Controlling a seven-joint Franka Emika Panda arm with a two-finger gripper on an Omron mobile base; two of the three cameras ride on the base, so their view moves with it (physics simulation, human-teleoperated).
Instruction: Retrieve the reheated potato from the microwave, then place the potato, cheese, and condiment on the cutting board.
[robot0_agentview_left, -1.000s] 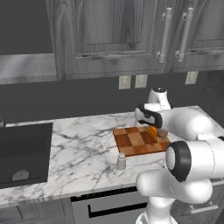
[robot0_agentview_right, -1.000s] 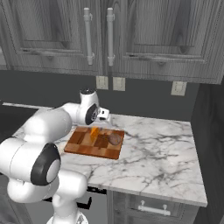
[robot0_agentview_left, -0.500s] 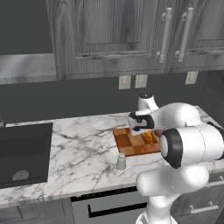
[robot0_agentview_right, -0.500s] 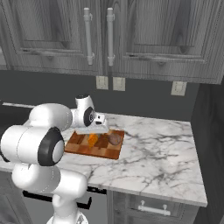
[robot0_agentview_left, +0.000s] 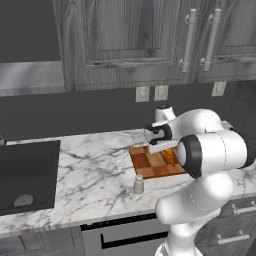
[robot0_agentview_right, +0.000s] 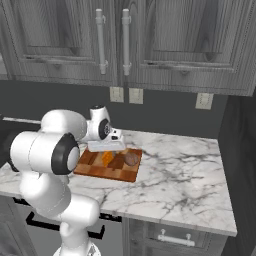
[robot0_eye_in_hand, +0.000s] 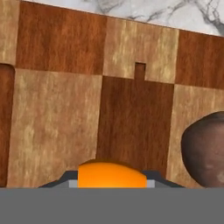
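Condiment: small pale grey-beige shaker bottle (robot0_agentview_left: 138, 184) is standing upright on the white marble counter (robot0_agentview_left: 95, 170), near its front edge, just off the board's front left corner.

Gripper (robot0_eye_in_hand: 111, 183): jaws are clamping the orange cheese wedge (robot0_agentview_right: 107, 158) over the checkered wooden cutting board (robot0_agentview_right: 95, 169).

Potato: brown rounded potato (robot0_agentview_right: 131, 159) is resting near the board's right edge.

Base views flank cutting board (robot0_agentview_left: 155, 164); wrist seemingly close.

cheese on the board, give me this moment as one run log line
gripper: shut on cheese | cheese: low over board | potato: on board | condiment: on counter, off board
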